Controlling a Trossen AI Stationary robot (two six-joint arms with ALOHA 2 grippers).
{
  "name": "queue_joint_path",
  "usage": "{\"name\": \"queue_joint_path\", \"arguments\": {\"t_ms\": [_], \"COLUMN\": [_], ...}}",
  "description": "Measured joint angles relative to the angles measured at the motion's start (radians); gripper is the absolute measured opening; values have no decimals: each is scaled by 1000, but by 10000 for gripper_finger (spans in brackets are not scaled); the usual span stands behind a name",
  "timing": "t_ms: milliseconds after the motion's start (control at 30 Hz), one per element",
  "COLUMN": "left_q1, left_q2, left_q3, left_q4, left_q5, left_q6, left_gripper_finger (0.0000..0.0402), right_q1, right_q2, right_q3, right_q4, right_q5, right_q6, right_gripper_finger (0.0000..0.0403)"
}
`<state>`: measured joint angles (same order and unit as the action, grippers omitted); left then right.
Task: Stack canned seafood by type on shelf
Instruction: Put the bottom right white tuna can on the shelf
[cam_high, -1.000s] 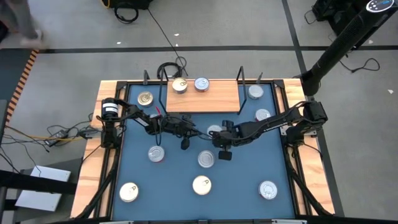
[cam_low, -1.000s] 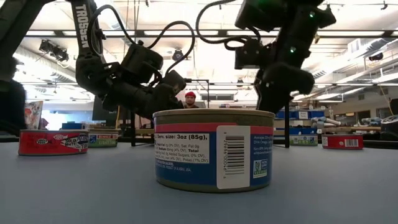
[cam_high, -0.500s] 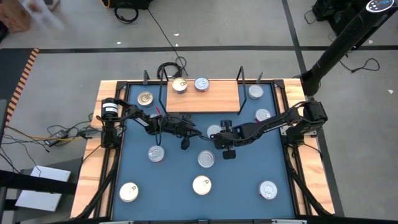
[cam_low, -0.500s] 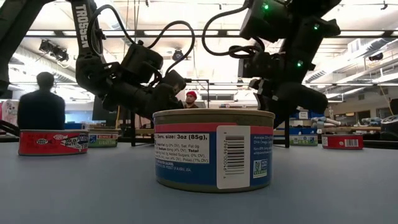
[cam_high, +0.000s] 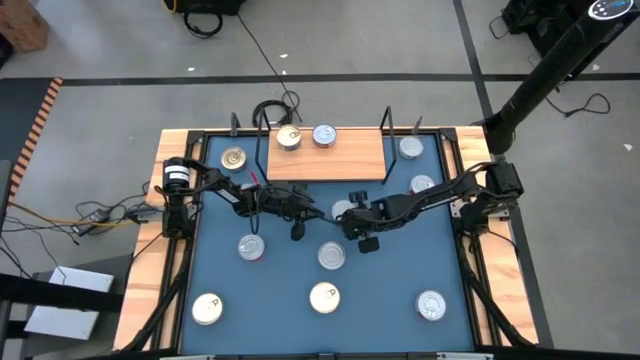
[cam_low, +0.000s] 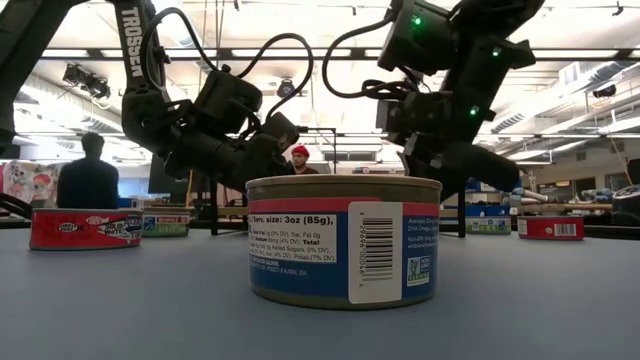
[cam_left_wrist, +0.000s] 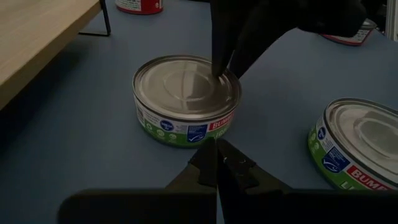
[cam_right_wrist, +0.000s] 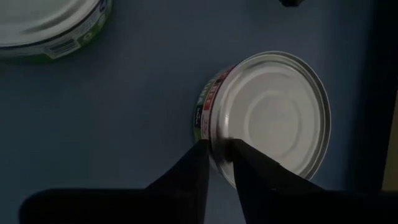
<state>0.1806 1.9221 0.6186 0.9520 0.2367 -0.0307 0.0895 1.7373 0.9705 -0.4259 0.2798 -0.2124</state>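
Observation:
The shelf (cam_high: 330, 160), a light-wood board with black wire ends, stands at the table's far side and carries a gold-topped tin (cam_high: 289, 138) and a silver-topped tin (cam_high: 324, 135). Several more tins lie flat on the blue table. My right gripper (cam_high: 352, 218) is down at a silver-topped tin with a green and red band (cam_right_wrist: 267, 115) (cam_left_wrist: 186, 93) just in front of the shelf, its fingers nearly shut across the rim. My left gripper (cam_left_wrist: 217, 163) is shut, empty, and hovers low just left of that tin (cam_high: 343, 210). My right gripper has the tin's rim (cam_right_wrist: 213, 148) between its two fingers, not yet closed on it, one finger (cam_right_wrist: 249, 163) on the lid and one (cam_right_wrist: 196, 163) outside the wall. The fingers come from above, slanting in from the table's right. The tin sits flat on the table.
Other tins lie around: a gold one (cam_high: 233, 158) left of the shelf, two (cam_high: 410, 148) (cam_high: 422, 186) right of it, two (cam_high: 250, 247) (cam_high: 331, 256) mid-table and three (cam_high: 207, 308) (cam_high: 324, 297) (cam_high: 431, 305) along the near edge. A large tin (cam_low: 343, 240) fills the low view.
My right gripper has moved a little toward the table's far edge and down onto the tin in front of the shelf, tipping as it went. The tin has stayed put. Behind the table a person has walked across the room.

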Motion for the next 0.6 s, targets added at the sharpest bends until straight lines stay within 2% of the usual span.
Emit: {"name": "queue_joint_path", "arguments": {"t_ms": [167,367,600], "left_q1": [0,0,0], "left_q2": [0,0,0], "left_q3": [0,0,0], "left_q4": [-1,-1,1], "left_q5": [0,0,0], "left_q6": [0,0,0], "left_gripper_finger": [1,1,1], "right_q1": [0,0,-14], "right_q2": [4,4,7], "right_q3": [0,26,63], "right_q4": [13,6,1], "right_q5": [3,-28,-88], "right_q6": [-25,-28,-6], "right_gripper_finger": [67,11,4]}}
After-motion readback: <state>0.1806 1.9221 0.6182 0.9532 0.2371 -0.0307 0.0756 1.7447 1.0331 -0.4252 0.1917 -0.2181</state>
